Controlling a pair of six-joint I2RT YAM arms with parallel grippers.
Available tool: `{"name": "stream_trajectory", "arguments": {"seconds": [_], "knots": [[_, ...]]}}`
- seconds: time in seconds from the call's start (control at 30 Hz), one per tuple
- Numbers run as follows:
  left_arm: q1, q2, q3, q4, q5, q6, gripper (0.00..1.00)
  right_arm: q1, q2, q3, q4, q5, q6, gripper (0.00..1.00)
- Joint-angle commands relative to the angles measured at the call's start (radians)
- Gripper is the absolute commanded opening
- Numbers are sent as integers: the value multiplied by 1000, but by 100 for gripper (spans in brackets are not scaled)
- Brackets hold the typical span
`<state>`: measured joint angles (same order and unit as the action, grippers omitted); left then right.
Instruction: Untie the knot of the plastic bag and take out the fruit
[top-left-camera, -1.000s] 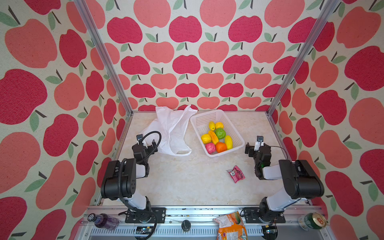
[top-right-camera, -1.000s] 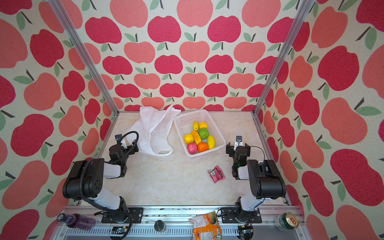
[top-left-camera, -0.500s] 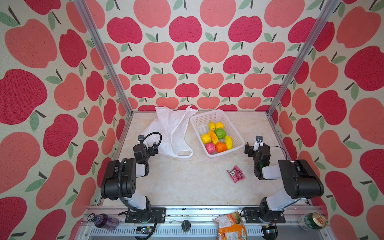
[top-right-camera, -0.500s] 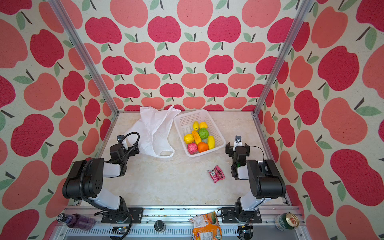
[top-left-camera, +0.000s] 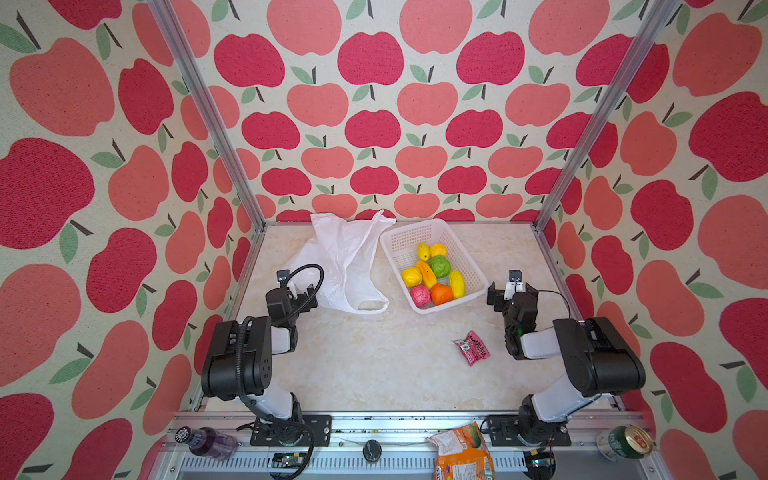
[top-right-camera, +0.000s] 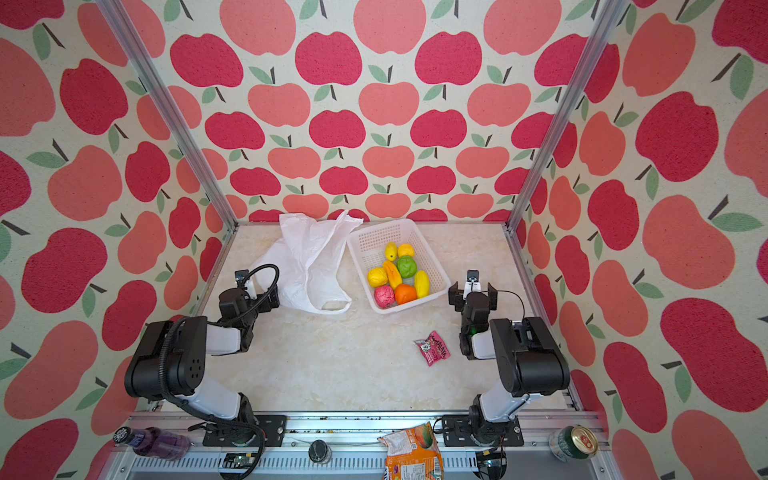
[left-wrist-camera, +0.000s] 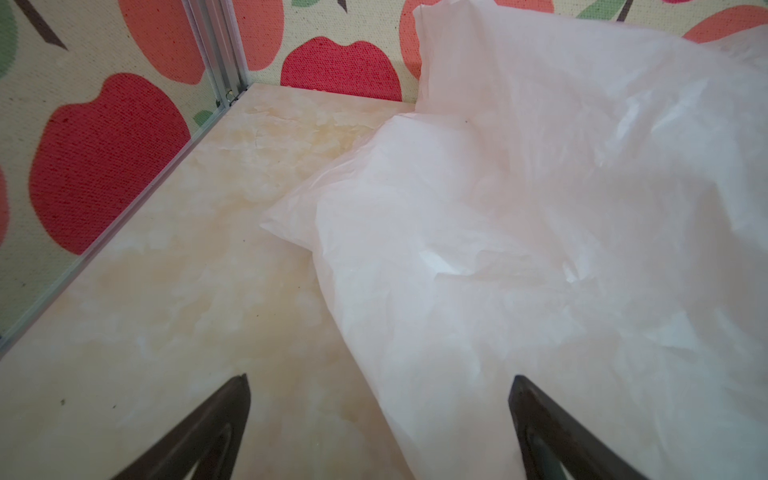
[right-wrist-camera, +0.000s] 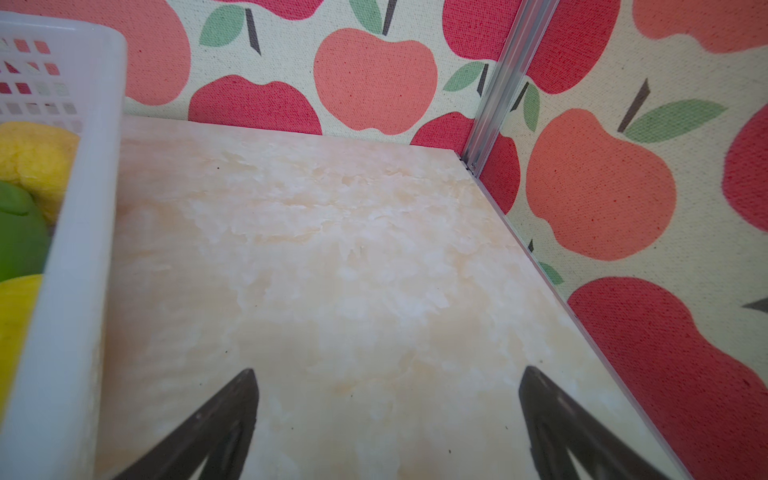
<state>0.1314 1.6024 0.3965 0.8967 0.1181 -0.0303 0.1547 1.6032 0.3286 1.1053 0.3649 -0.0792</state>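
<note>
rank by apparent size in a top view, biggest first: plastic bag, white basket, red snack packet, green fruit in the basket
1. plastic bag and white basket: about alike, no clear winner.
2. red snack packet.
3. green fruit, though it lies farther from the camera than the packet.

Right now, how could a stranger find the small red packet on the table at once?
Find the white basket of fruit near the back wall. Nearer the front and slightly right, the red packet lies alone on the marble table. It is flat and crinkled, unlike the round fruit.
</note>
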Motion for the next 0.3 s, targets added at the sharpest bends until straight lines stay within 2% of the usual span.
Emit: {"name": "stream_trajectory", "arguments": {"seconds": [0.0,0.17,0.27], "knots": [[1,1,-8,38,10,19,99,-18,6,7,-15,-40,-3,99],[-26,2,-7,37,-40,37,99,-54,-8,29,-87,-142,15,99],[-68,9,-27,91,-112,67,99,-39,-5,6,-37,-151,-12,99]]}}
